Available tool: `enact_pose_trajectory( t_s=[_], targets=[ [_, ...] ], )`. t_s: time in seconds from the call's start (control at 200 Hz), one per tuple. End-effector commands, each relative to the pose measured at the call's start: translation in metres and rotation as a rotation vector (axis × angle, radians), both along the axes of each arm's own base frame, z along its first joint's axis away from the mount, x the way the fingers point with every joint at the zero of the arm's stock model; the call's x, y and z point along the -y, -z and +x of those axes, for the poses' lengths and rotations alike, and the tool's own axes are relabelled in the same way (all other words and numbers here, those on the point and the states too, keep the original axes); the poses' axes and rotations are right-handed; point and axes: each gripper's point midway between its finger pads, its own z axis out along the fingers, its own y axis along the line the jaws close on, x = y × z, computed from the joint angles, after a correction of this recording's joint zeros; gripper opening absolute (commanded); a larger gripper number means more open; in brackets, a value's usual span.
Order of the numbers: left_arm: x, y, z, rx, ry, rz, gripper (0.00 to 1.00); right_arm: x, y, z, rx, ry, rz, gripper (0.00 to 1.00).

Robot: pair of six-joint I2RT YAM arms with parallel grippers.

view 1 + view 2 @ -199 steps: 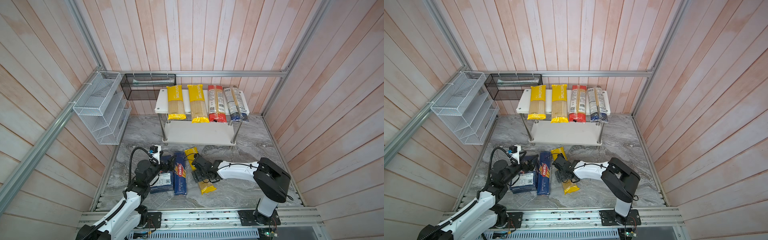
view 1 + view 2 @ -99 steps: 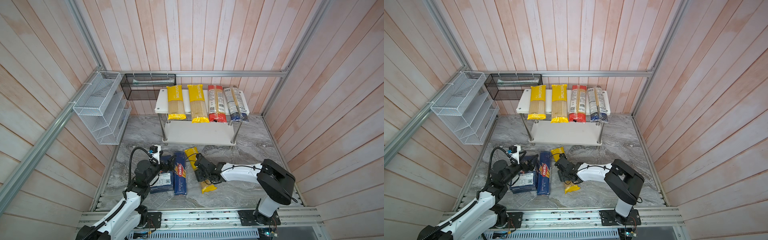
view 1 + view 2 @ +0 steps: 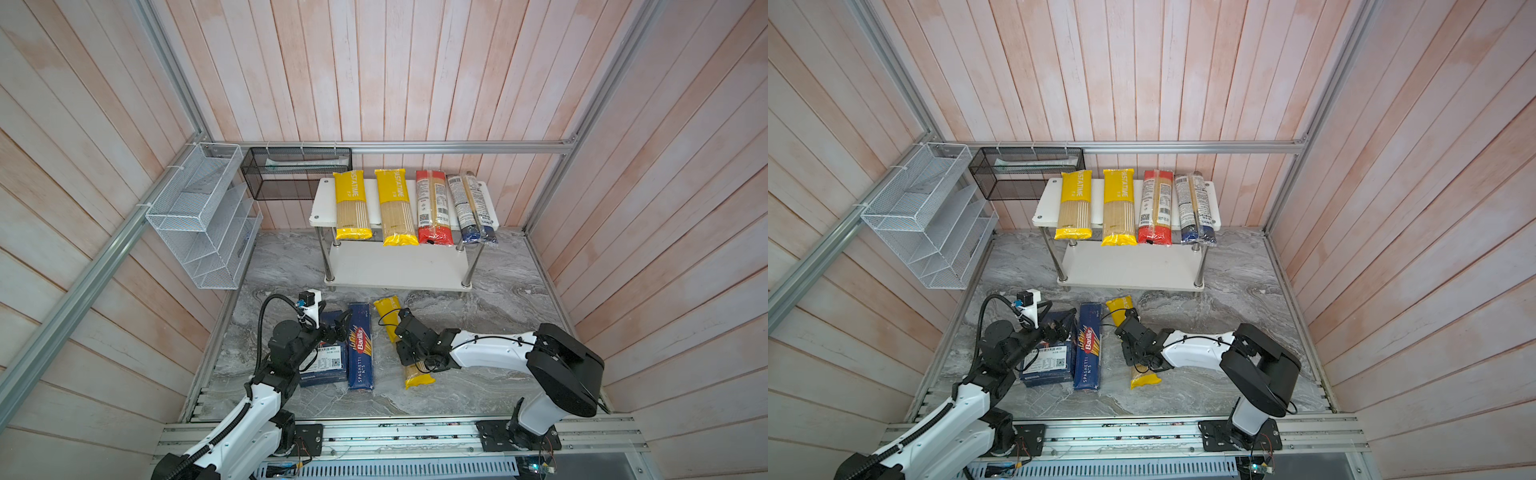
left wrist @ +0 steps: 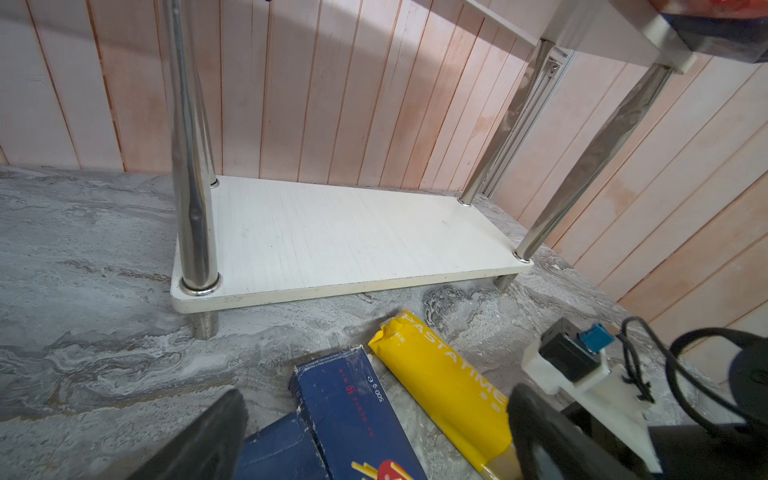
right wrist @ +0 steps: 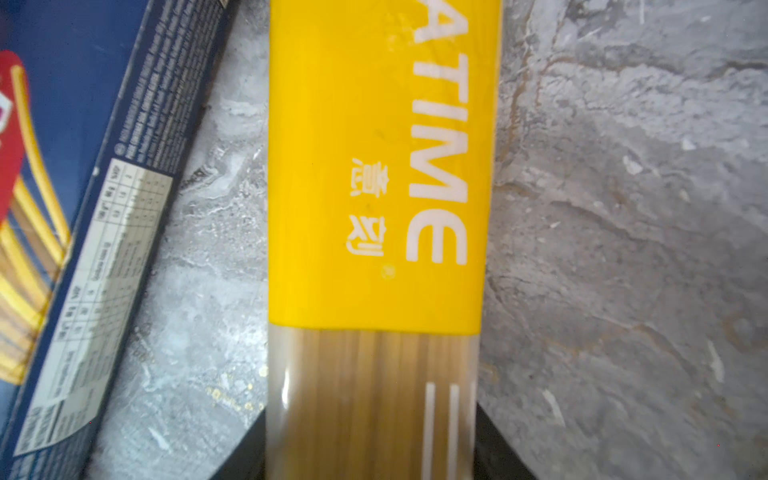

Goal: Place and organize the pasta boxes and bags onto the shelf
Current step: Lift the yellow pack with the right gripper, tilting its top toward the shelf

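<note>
top views first: the loose yellow pastatime bag [image 3: 417,377] lies flat on the desk [image 3: 490,374], at about 6 o'clock from the shelf [image 3: 395,266], its length running roughly 11 to 5. the right tool [image 3: 417,362] is down across its clear middle stretch. at the bag's 9 o'clock sit the narrow spaghetti box [image 3: 360,349] and, right against it, the wide box [image 3: 326,365]. the left tool [image 3: 341,325] hovers over the wide one, fingers spread, holding nothing. four bags [image 3: 1119,208] already lie side by side on the shelf's top board, and the lower board is bare in both top views.

left wrist: same story. the lower board is empty, and the box ends and the bag's yellow end sit just short of it on the desk.

right wrist: the fingers [image 5: 496,444] sit either side of the bag's long edges, so we read the right tool as still closing on it.

handling-wise we'd guess it's light but slick film. it's stiff lengthwise only because of the dry strands, and those snap if bent. a mid-length pinch across the narrow width looks right to us: balanced, no droop. squeeze too hard and it crunches, too soft and it slides out.
</note>
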Motion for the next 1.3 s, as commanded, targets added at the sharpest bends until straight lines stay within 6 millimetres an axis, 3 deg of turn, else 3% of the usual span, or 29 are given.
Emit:
enact_pose_trajectory(
  t_s=[0.0, 0.405, 0.78, 1.295],
  targets=[
    [0.001, -0.005, 0.000, 0.018, 0.006, 0.004, 1.00, 0.004, -0.010, -0.001, 0.023, 0.029, 0.028, 0.49],
    [0.000, -0.006, -0.001, 0.023, 0.001, 0.004, 1.00, -0.007, -0.044, 0.007, 0.118, 0.002, 0.125, 0.33],
    [0.001, -0.004, 0.002, 0.009, 0.004, 0.007, 1.00, 0.010, -0.080, 0.011, 0.226, 0.060, 0.208, 0.19],
    [0.001, 0.000, 0.004, 0.002, -0.004, 0.015, 1.00, 0.029, -0.117, 0.024, 0.339, 0.147, 0.247, 0.17]
  ],
)
